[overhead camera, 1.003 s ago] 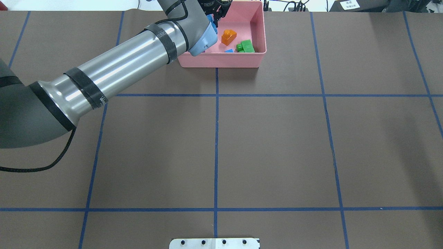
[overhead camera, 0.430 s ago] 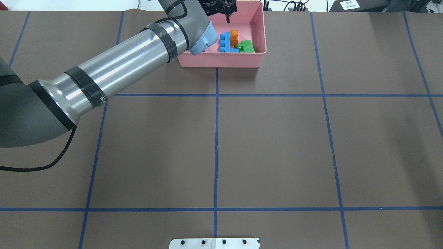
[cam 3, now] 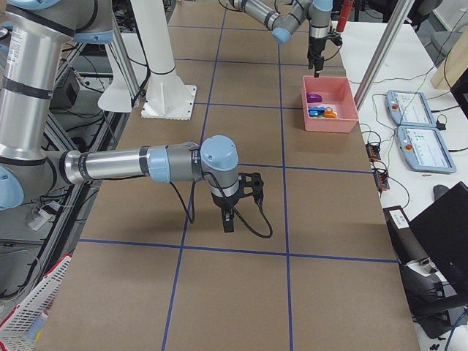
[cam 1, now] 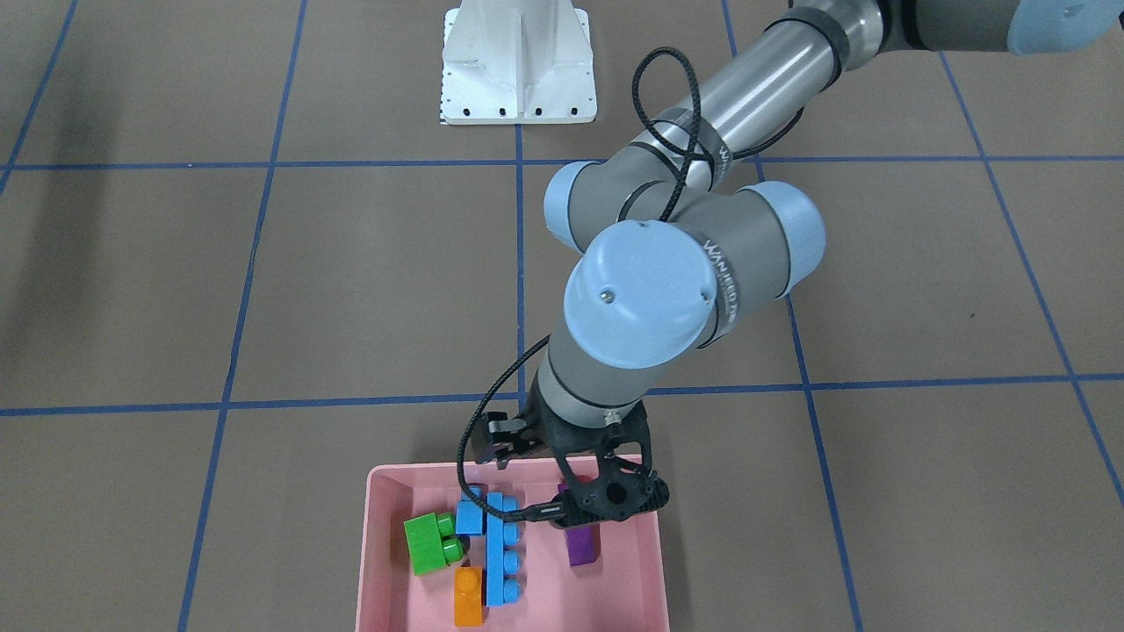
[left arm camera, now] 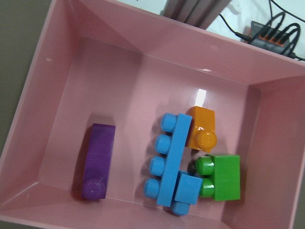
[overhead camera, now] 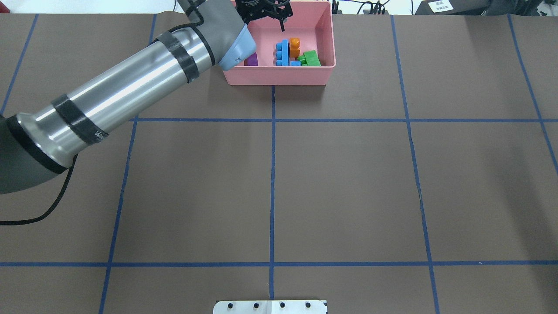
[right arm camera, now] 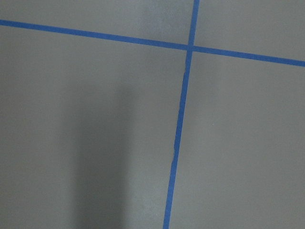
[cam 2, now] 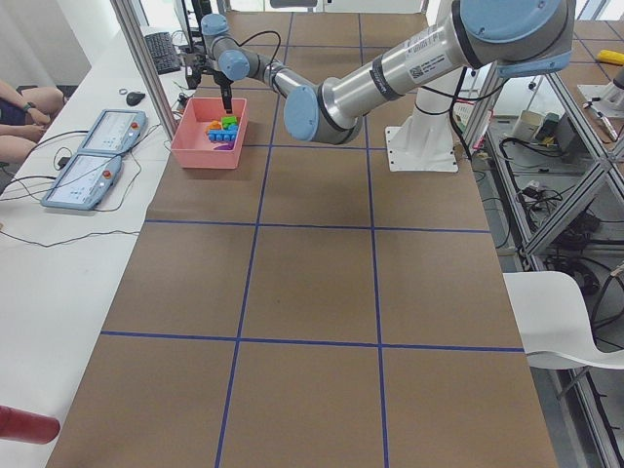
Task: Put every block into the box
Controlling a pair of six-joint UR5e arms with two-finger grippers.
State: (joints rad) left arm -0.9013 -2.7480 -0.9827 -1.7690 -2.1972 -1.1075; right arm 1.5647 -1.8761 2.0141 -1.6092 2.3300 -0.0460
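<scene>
Lying in the box (overhead camera: 279, 76), long blue brick (overhead camera: 285, 52), axis away from robot base (overhead camera: 270, 307), 4 studs leftward; left gripper (overhead camera: 282, 24), spread unclear.

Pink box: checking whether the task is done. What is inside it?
The pink box holds a purple brick, long blue brick, small blue brick, orange brick and green brick. Only the floor beneath them is hidden.

Matt brown, paper-like sheet covers the worktop (overhead camera: 348, 187); grid lines are blue tape (overhead camera: 272, 174), low sheen. The box (left arm camera: 119, 86) is smooth pink plastic with soft highlights. The blocks (left arm camera: 174, 157) are glossy moulded plastic. Left arm tube (overhead camera: 117, 93): polished bare metal. Joint cap (cam 1: 637, 294): smooth pale-blue plastic. Cable (cam 1: 492, 386): black braided sheath.
</scene>
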